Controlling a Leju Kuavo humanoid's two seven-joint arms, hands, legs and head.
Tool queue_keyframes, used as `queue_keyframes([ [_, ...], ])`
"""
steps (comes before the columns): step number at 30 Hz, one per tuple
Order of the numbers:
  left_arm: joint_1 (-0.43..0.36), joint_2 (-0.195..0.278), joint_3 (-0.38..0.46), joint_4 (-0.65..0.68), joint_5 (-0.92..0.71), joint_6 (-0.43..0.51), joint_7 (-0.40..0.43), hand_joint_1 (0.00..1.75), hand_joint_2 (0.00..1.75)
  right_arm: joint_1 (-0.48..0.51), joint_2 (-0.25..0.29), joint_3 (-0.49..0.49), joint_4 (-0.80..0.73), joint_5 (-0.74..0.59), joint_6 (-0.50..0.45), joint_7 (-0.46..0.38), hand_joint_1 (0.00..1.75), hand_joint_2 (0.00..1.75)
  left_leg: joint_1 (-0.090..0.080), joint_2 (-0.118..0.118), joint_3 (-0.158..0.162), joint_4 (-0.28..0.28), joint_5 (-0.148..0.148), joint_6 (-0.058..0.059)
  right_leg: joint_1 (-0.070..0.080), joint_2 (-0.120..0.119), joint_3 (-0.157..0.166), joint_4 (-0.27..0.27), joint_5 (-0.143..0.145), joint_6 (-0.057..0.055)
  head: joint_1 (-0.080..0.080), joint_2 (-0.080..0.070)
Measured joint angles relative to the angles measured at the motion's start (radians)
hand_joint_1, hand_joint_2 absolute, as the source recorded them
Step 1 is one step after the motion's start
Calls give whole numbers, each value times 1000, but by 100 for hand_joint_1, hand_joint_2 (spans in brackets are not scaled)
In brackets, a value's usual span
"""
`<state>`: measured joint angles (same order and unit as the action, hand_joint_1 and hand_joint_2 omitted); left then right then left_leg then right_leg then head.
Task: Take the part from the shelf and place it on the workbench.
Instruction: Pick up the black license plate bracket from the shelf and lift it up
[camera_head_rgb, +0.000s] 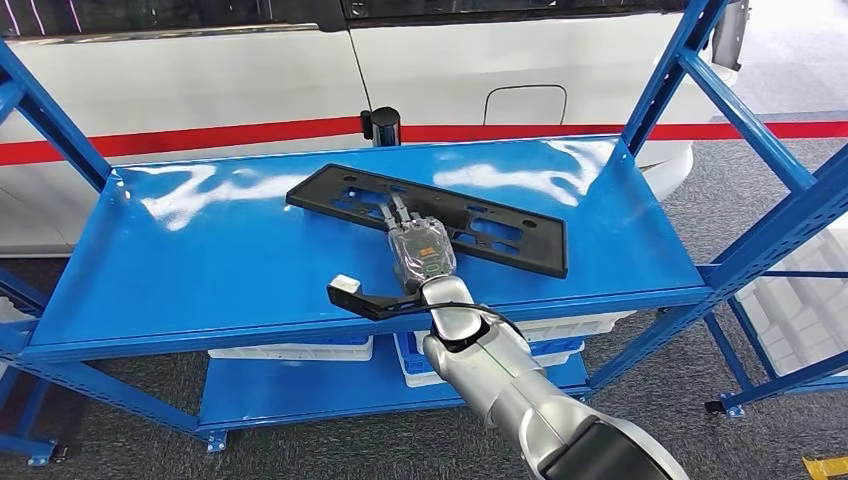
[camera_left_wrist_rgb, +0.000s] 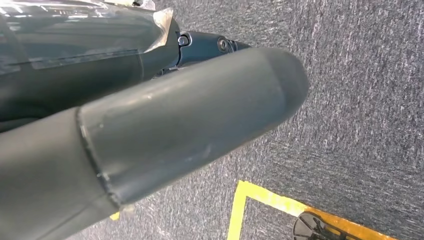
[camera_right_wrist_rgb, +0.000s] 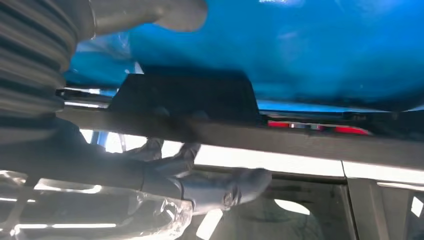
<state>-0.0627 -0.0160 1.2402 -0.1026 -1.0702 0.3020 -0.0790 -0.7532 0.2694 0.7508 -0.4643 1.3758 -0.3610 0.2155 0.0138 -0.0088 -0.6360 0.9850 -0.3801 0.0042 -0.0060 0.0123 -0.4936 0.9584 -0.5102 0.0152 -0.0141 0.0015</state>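
Carpet (camera_left_wrist_rgb: 360, 100), grey and speckled, lay beneath the left hand (camera_left_wrist_rgb: 150, 135), which hung low with a yellow floor marking (camera_left_wrist_rgb: 250, 200) under it; whether its fingers were apart or curled could not be told. The silver right arm (camera_head_rgb: 510, 385) reached up from the near edge of the blue shelf (camera_head_rgb: 180, 270) toward the part (camera_head_rgb: 500, 225), a long flat black plate with cut-outs lying across the middle of the upper shelf board. The right hand (camera_head_rgb: 418, 245) rested at the part's near long edge, roughly at its middle, its fingers (camera_head_rgb: 396, 210) lying on top of the plate. In the right wrist view the thumb (camera_right_wrist_rgb: 175, 12) sat on one side of the dark plate (camera_right_wrist_rgb: 185, 97) and the darker fingers (camera_right_wrist_rgb: 220, 187) on the other, but the hand was still open and did not yet hold the part. White bins (camera_head_rgb: 300, 350) sat on the lower shelf board beneath the part. Beyond the shelf stood a white vehicle body (camera_head_rgb: 450, 60) with a red stripe (camera_head_rgb: 200, 140).
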Motion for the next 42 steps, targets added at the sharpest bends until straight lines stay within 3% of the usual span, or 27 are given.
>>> queue_keyframes([
  [30, 0, -16, 10, 0, -19, 17, 5, 0, 0, -2, -5, -22, -8, 95, 23, 54, 0, 175, 0, 0, 3, 0, 0, 0, 0, 0, 3, 0, 0, 0, 0, 0],
  [31, 0, -17, 10, 0, -19, 17, 5, 0, 0, -2, -5, -22, -8, 95, 23, 54, 5, 175, 0, 0, 3, 0, 0, 0, 0, 0, 3, 0, 0, 0, 0, 0],
  [35, 0, -17, 11, 0, -19, 17, 5, 0, 0, -1, -5, -22, -8, 95, 24, 54, 152, 175, 0, 0, 3, 0, 0, 0, 0, 0, 3, 0, 0, 0, 0, 0],
  [37, 0, -17, 11, 0, -19, 17, 5, 0, 0, 0, -6, -23, -8, 97, 27, 55, 163, 175, 0, 0, 3, 0, 0, 0, 0, 0, 3, 0, 0, 0, 0, 0],
  [42, 0, -16, 13, 0, -20, 14, 11, 0, 0, 0, -10, -23, -8, 120, 38, 63, 171, 175, 0, 0, 3, 0, 0, 0, 0, 0, 3, 0, 0, 0, 0, 0],
])
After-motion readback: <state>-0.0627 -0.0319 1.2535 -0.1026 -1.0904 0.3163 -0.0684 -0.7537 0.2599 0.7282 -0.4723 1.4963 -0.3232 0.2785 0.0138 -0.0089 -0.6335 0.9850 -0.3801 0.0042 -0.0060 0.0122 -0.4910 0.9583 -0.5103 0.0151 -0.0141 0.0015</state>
